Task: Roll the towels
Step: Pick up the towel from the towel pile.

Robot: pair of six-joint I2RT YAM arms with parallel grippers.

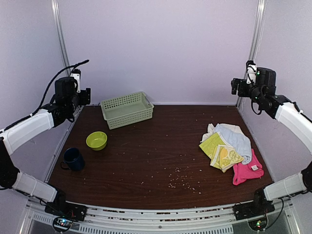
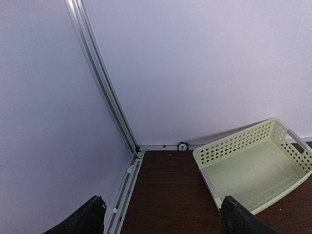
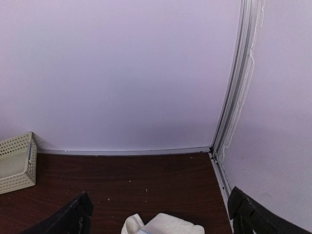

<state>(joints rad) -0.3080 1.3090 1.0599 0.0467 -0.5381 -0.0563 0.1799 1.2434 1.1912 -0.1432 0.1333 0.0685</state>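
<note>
The towels (image 1: 229, 151) lie in a loose, unrolled heap on the right side of the dark wooden table (image 1: 156, 146), close to its right edge. The lime-green towel (image 1: 220, 152) with its lemon print sits on the left of the heap. The light blue towel (image 1: 239, 139) is draped just beyond it, and the cream-white towel (image 1: 210, 130) peeks out at the far end. The hot pink towel (image 1: 247, 171) lies nearest the arms. Both arms are raised high at the far corners, well apart from the cloths. The left gripper (image 2: 163, 219) hangs above the far left corner, its jaws spread wide with nothing between them. The right gripper (image 3: 163, 217) is likewise wide open and holds nothing, with the cream-white cloth just below it in its wrist view. A pale green basket (image 1: 126, 109) stands at the far left, with a lime bowl (image 1: 96, 140) and a dark blue mug (image 1: 74, 159) nearer. Crumbs (image 1: 178, 178) are scattered over the middle of the table.
</note>
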